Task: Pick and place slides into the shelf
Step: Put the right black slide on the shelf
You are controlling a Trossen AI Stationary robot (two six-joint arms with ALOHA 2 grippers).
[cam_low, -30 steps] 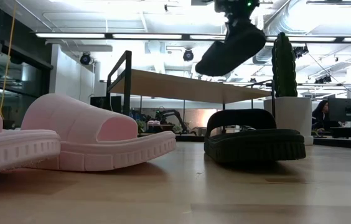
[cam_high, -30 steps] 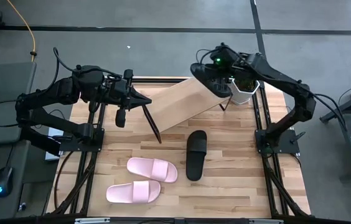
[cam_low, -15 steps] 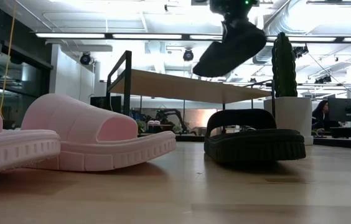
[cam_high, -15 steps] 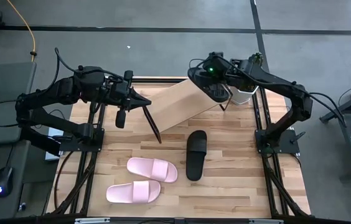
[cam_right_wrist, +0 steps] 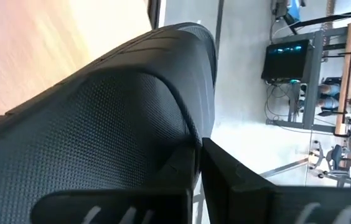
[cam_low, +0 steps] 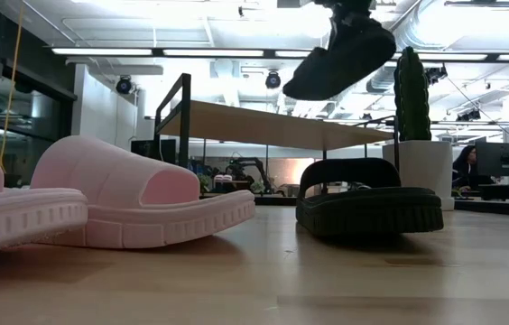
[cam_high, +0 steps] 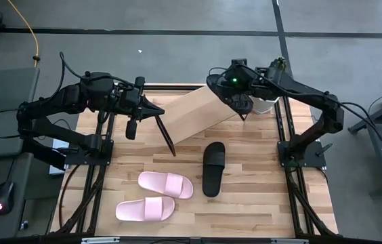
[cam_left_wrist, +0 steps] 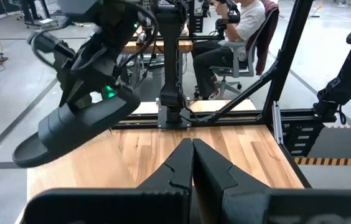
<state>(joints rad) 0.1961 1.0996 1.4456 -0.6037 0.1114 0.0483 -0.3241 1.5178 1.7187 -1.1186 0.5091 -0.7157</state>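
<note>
A black slide point(cam_high: 223, 87) hangs in my right gripper point(cam_high: 237, 95), above the right end of the light-wood shelf point(cam_high: 201, 112). In the low view this slide point(cam_low: 340, 63) is tilted above the shelf top point(cam_low: 263, 125). The left wrist view shows it point(cam_left_wrist: 70, 127) with one end lower. A second black slide point(cam_high: 213, 168) lies sole-down on the table, and two pink slides point(cam_high: 166, 184) point(cam_high: 145, 209) lie left of it. My left gripper point(cam_high: 156, 112) is shut and empty by the shelf's left end. My right gripper is shut on the black slide, coming at it from above. In its wrist view one finger point(cam_right_wrist: 238, 180) lies against the slide's textured surface point(cam_right_wrist: 119, 118); the other finger shows beside it. The slide is lifted clear and tilted, one end hanging lower point(cam_left_wrist: 29, 149).
A white pot point(cam_high: 267, 103) with a tall cactus point(cam_low: 412, 95) stands just right of the shelf's right end, close under my right arm. Dark frame rails run along the table's left and right sides. People sit at desks beyond the table point(cam_left_wrist: 244, 25).
My right gripper, still holding the black slide, has turned a little and shifted slightly over the shelf's right end. In the low view the slide now sits a bit higher. The left arm and the slides on the table have kept still.
</note>
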